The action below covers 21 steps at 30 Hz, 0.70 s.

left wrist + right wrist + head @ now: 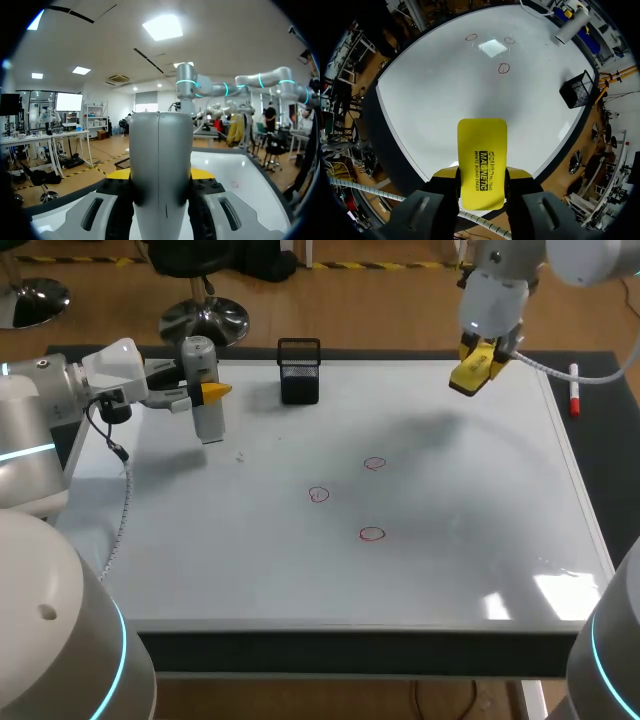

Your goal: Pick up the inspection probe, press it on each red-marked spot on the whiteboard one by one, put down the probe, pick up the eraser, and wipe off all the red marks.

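Left jaws grip one grey probe [203, 390]; right jaws grip one yellow eraser [472, 368]. Whiteboard [450, 540] carries three red marks [319, 494] and one mesh basket [299, 370]. One marker [574, 390] lies beside it.

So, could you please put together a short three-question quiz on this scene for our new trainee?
1. True or false: the left fingers are shut on the probe.
2. How many red marks are on the whiteboard?
3. The right fingers hold: A) the eraser, B) a cloth, C) nothing.
Key: 1 true; 2 three; 3 A.
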Each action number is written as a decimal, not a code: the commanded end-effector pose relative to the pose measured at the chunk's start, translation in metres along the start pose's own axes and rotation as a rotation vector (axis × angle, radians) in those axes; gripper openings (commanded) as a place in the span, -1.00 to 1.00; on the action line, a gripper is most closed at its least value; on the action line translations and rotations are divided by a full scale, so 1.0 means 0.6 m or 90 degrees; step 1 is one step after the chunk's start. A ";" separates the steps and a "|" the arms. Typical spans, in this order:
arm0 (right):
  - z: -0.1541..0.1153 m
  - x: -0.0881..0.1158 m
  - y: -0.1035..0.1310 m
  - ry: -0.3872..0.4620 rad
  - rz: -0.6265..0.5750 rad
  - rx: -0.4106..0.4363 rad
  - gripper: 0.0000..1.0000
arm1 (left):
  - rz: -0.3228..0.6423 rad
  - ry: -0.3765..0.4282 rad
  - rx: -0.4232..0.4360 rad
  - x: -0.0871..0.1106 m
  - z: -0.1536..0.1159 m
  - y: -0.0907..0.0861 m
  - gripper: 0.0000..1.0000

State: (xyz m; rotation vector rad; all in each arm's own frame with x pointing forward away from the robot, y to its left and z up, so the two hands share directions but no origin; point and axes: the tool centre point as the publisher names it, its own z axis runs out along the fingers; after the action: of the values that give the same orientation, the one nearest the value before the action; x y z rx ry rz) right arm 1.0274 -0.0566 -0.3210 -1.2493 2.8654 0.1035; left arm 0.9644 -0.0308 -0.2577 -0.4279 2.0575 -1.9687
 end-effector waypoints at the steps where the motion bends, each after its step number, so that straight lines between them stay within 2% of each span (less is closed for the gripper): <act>1: -0.002 0.002 0.000 0.000 -0.001 0.002 -1.00 | 0.001 -0.002 0.001 0.001 0.001 -0.001 -1.00; 4: -0.002 0.002 0.000 0.000 -0.001 0.002 -1.00 | 0.010 0.004 0.002 0.008 0.006 -0.010 -1.00; 12: -0.002 0.002 0.000 0.000 -0.001 0.002 -1.00 | 0.009 0.040 0.026 0.074 0.036 -0.025 -1.00; 21: -0.002 0.002 0.000 0.000 -0.001 0.002 -1.00 | 0.019 0.056 0.057 0.138 0.054 -0.044 -1.00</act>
State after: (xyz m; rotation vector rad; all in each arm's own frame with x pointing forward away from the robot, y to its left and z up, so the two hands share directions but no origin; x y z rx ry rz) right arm 1.0273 -0.0567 -0.3209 -1.2490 2.8652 0.1035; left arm 0.9105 -0.0903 -0.2338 -0.2801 2.0251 -2.0995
